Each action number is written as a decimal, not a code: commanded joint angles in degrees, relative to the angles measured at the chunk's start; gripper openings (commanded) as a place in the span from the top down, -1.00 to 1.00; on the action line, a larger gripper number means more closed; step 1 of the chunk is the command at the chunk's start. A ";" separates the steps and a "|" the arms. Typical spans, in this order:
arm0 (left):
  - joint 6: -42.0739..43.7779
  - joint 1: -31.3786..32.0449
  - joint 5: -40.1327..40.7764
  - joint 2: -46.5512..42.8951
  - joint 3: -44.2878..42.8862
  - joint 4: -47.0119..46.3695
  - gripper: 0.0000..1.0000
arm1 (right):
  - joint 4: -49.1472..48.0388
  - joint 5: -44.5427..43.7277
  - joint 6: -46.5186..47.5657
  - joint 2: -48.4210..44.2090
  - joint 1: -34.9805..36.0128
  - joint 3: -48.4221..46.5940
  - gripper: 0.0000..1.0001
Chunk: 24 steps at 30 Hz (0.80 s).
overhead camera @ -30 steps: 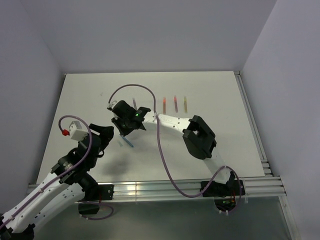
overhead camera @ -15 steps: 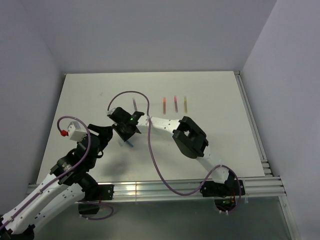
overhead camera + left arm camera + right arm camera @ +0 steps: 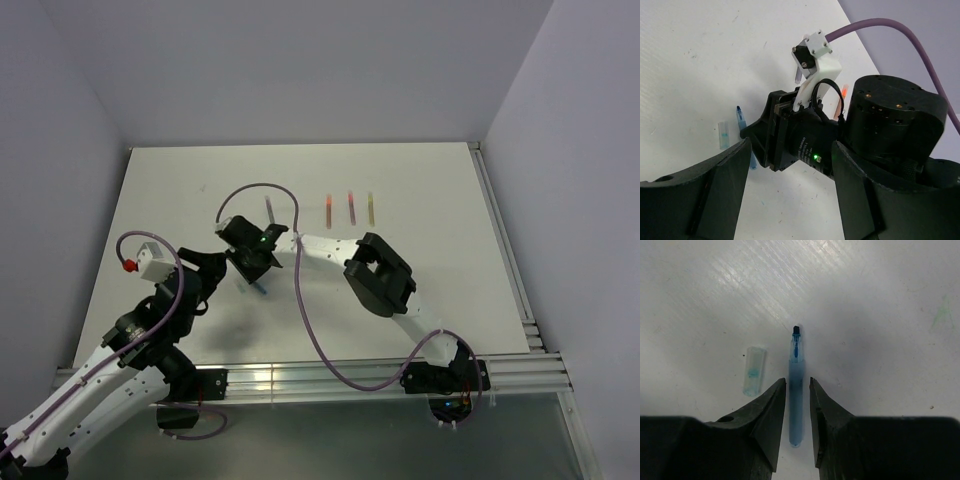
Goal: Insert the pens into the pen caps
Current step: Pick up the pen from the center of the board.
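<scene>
A blue pen (image 3: 796,390) lies flat on the white table, uncapped tip pointing away from my right gripper (image 3: 797,381). The jaws straddle its barrel, narrowly open with a thin gap on each side. A pale blue pen cap (image 3: 754,371) lies just left of the pen, outside the fingers. From above, the right gripper (image 3: 252,272) covers most of the blue pen (image 3: 258,289). My left gripper (image 3: 790,165) stands wide open with nothing in it, close by and facing the right wrist; its view also shows the blue pen (image 3: 741,119) and cap (image 3: 723,135).
Several capped pens lie in a row at the back: grey-purple (image 3: 269,208), pink-red (image 3: 328,208), another reddish one (image 3: 351,206) and yellow (image 3: 371,208). A purple cable (image 3: 300,300) loops over the right arm. A metal rail (image 3: 350,375) borders the near edge.
The right arm brought its gripper down over the blue pen, then stayed still. The left arm has not moved.
</scene>
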State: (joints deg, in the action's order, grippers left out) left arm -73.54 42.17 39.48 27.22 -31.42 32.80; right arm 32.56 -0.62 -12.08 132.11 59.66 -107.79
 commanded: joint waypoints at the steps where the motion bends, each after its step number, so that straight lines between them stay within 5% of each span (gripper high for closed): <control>1: 0.32 -0.25 0.77 0.46 -1.01 -0.98 -0.40 | -1.44 -0.78 -0.49 -1.06 0.46 2.31 0.33; 24: -0.03 -0.25 -0.64 1.87 0.13 -2.65 -0.40 | -6.37 -2.36 -2.69 -10.13 1.60 19.11 0.33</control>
State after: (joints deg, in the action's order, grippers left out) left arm -73.56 42.17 39.24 28.42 -31.42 32.36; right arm 25.69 -2.42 -14.11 122.91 60.84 -90.32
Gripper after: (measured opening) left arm 0.700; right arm 0.336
